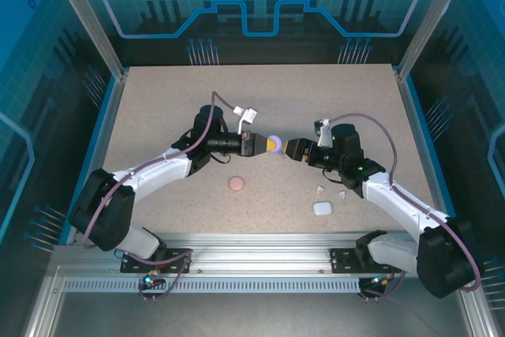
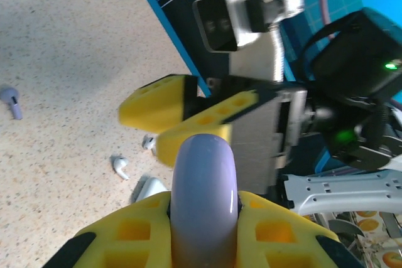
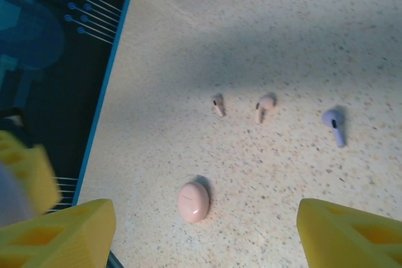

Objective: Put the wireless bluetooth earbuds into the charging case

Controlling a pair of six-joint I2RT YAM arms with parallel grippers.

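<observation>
While left pincer point(image 1: 264, 144) clamps purple case point(image 2: 204, 186) aloft, right pincer point(image 1: 289, 148) gapes empty opposite. On surface point(image 3: 282, 29) lie purple earbud point(image 3: 334, 125), pink pair point(image 3: 265, 107) nearby. Step: presenting case; next likely needs lid opened.

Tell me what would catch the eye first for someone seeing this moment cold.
At the middle of the table the two arms meet head on: the left gripper clamps a purple case, and the open right gripper faces it close by. Nearer the bases lie a pink case and a white case, with loose earbuds scattered nearby.
</observation>
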